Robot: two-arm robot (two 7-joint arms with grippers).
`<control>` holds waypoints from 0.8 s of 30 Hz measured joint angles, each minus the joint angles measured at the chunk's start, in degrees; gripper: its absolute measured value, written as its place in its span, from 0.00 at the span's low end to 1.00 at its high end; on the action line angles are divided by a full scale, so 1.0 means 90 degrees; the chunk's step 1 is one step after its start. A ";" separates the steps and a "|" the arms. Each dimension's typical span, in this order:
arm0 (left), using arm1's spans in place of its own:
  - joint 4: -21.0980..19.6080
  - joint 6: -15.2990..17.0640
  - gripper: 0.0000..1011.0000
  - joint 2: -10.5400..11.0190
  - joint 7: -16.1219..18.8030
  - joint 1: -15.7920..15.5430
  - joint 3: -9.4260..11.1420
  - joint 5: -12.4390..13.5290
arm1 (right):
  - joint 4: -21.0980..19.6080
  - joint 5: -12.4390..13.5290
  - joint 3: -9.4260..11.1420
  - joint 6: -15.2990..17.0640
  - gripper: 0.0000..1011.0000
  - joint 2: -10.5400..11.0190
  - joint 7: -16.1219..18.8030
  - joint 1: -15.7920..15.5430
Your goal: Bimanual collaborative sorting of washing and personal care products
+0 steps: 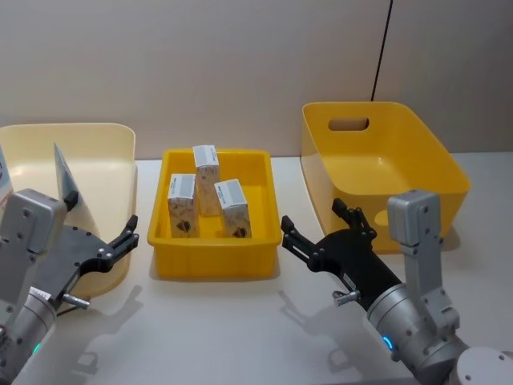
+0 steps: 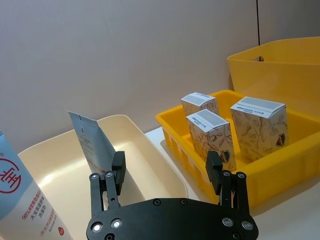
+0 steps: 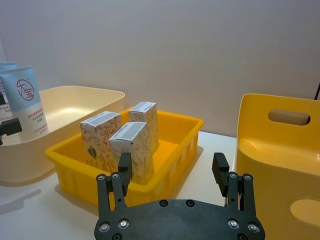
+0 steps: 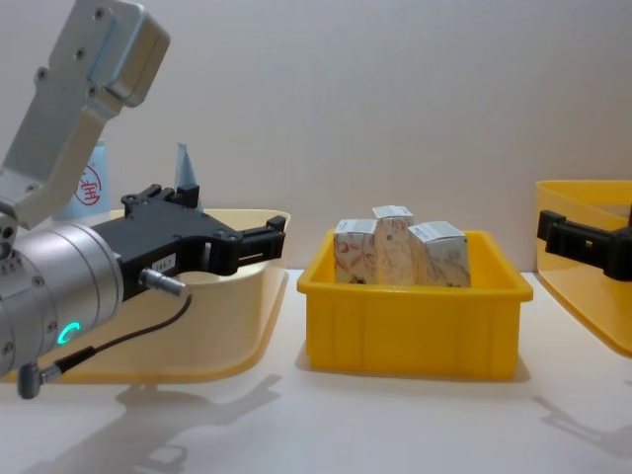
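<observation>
Three whitish cartons point(image 1: 206, 172) with an orange-red pattern stand upright, close together, in the small yellow tray point(image 1: 216, 265) at the middle. A light-blue-and-white tube point(image 2: 20, 200) with a red round mark stands in the cream bin point(image 1: 88, 160) at the left, beside a flat grey-blue crimped end point(image 2: 92, 142). My left gripper point(image 1: 103, 215) hangs open and empty over the cream bin's near right corner. On the other side of the tray, my right gripper point(image 1: 311, 218) is open and empty above the table, pointing towards the cartons point(image 3: 132, 145).
A deep yellow bin point(image 1: 385, 172) with a handle slot stands at the right, close behind the right arm. A plain wall runs behind the table. White tabletop lies bare in front of the tray.
</observation>
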 joint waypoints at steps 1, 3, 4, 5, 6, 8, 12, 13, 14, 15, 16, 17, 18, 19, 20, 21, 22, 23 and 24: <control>0.0000 0.0000 0.99 0.0000 0.0000 0.0000 0.0000 0.0000 | 0.0000 0.0000 0.0000 0.0000 0.99 0.0000 0.0000 0.0000; 0.0000 0.0000 0.99 0.0000 0.0000 0.0000 0.0000 0.0000 | 0.0000 0.0000 0.0000 0.0000 0.99 0.0000 0.0000 0.0000; 0.0000 0.0000 0.99 0.0000 0.0000 0.0000 0.0000 0.0000 | 0.0000 0.0000 0.0000 0.0000 0.99 0.0000 0.0000 0.0000; 0.0000 0.0000 0.99 0.0000 0.0000 0.0000 0.0000 0.0000 | 0.0000 0.0000 0.0000 0.0000 0.99 0.0000 0.0000 0.0000; 0.0000 0.0000 0.99 0.0000 0.0000 0.0000 0.0000 0.0000 | 0.0000 0.0000 0.0000 0.0000 0.99 0.0000 0.0000 0.0000; 0.0000 0.0000 0.99 0.0000 0.0000 0.0000 0.0000 0.0000 | 0.0000 0.0000 0.0000 0.0000 0.99 0.0000 0.0000 0.0000; 0.0000 0.0000 0.99 0.0000 0.0000 0.0000 0.0000 0.0000 | 0.0000 0.0000 0.0000 0.0000 0.99 0.0000 0.0000 0.0000; 0.0000 0.0000 0.99 0.0000 0.0000 0.0000 0.0000 0.0000 | 0.0000 0.0000 0.0000 0.0000 0.99 0.0000 0.0000 0.0000; 0.0000 0.0000 0.99 0.0000 0.0000 0.0000 0.0000 0.0000 | 0.0000 0.0000 0.0000 0.0000 0.99 0.0000 0.0000 0.0000; 0.0000 0.0000 0.99 0.0000 0.0000 0.0000 0.0000 0.0000 | 0.0000 0.0000 0.0000 0.0000 0.99 0.0000 0.0000 0.0000; 0.0000 0.0000 0.99 0.0000 0.0000 0.0000 0.0000 0.0000 | 0.0000 0.0000 0.0000 0.0000 0.99 0.0000 0.0000 0.0000; 0.0000 0.0000 0.99 0.0000 0.0000 0.0000 0.0001 0.0000 | 0.0000 0.0000 0.0000 0.0000 0.99 0.0000 0.0000 0.0000; 0.0000 0.0000 0.99 0.0000 0.0000 0.0000 0.0000 0.0000 | 0.0000 0.0000 0.0000 0.0000 0.99 0.0000 0.0000 0.0000; 0.0000 0.0000 0.99 0.0000 0.0000 0.0000 0.0001 0.0000 | 0.0000 0.0000 0.0000 0.0000 0.99 0.0000 0.0000 0.0000; 0.0000 0.0000 0.99 0.0000 0.0000 0.0000 0.0000 0.0000 | 0.0000 0.0000 0.0000 0.0000 0.99 0.0000 0.0000 0.0000; 0.0000 0.0000 0.99 0.0000 0.0000 0.0000 0.0000 0.0000 | 0.0000 0.0000 0.0000 0.0000 0.99 0.0000 0.0000 0.0000; 0.0000 0.0000 0.99 0.0000 0.0000 0.0000 0.0000 0.0000 | 0.0000 0.0000 0.0000 0.0000 0.99 0.0000 0.0000 0.0000; 0.0000 0.0000 0.99 0.0000 0.0000 0.0000 0.0000 0.0000 | 0.0000 0.0000 0.0000 0.0000 0.99 0.0000 0.0000 0.0000; 0.0000 0.0000 0.99 0.0000 0.0000 0.0000 0.0000 0.0000 | 0.0000 0.0000 0.0000 0.0000 0.99 0.0000 0.0000 0.0000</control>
